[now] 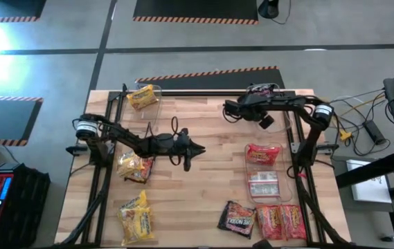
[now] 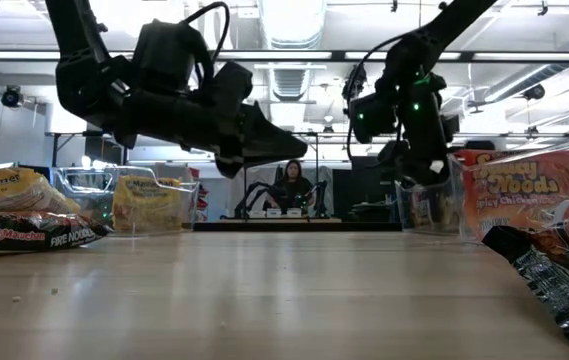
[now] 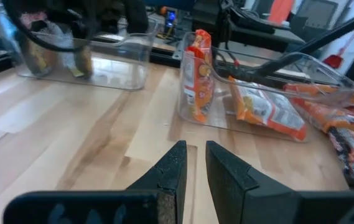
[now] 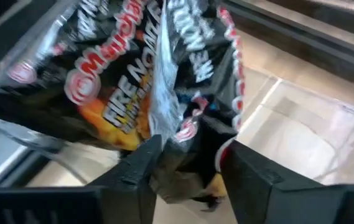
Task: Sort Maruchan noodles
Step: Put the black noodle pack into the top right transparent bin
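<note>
In the right wrist view a dark Maruchan noodles packet [image 4: 121,87] hangs over a clear bin [image 4: 307,124]. Its crimped end lies between the parted fingers of my right gripper [image 4: 189,168], which is at the table's far right [image 1: 235,109]. My left gripper [image 3: 195,165] is shut and empty, and hovers over the table's middle [image 1: 195,147]. A yellow packet [image 1: 143,97] stands in a clear bin at the far left. Two red-orange packets [image 1: 262,153] lie in a clear bin at the right. Yellow [image 1: 134,166], dark [image 1: 237,218] and red-orange [image 1: 280,221] packets lie loose on the table. My right gripper has the dark packet's crimped end [image 4: 180,146] between its two fingers, which slant down from above. The fingers stand apart, and I cannot tell whether either one touches the packet. The rest of the packet hangs beyond the fingertips, over the bin.
The wooden table's middle [image 1: 210,187] is bare. Another yellow packet [image 1: 136,218] lies near the front left corner. Black frame rails run along both sides. Cables and equipment lie beyond the right edge, and a person sits far behind the table [image 2: 292,185].
</note>
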{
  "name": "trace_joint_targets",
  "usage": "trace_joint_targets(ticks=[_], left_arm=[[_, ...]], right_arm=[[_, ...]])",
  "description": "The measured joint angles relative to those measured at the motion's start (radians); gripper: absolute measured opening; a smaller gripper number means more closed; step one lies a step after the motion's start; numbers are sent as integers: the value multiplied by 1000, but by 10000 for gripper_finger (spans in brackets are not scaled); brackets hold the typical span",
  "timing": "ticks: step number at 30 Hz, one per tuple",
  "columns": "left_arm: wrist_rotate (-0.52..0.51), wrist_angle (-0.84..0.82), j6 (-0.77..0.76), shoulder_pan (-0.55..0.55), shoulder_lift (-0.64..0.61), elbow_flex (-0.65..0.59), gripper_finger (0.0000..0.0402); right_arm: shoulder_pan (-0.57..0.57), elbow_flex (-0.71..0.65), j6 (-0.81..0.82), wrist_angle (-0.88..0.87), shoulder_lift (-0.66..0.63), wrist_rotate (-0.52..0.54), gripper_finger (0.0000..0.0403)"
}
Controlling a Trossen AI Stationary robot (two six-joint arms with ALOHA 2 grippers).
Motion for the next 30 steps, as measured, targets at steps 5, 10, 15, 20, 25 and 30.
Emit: trace_joint_targets(ticks=[5, 10, 15, 20, 25, 30], left_arm=[[4, 0, 6, -1, 0, 2, 42], [4, -2, -10, -1, 0, 2, 42], [5, -2, -46, -1, 0, 2, 42], [69, -3, -70, -4, 0, 2, 42], [159, -3, -114, -25, -1, 2, 42], [239, -3, -155, -89, -1, 2, 42]], right_arm=[[-3, 45, -92, 0, -34, 46, 171], [-3, 134, -287, 5, -55, 113, 175], [2, 267, -711, 8, -77, 79, 174], [64, 392, -1204, 9, -118, -167, 173], [228, 413, -1310, 2, -159, -411, 173], [503, 379, -1309, -1, -164, -479, 173]])
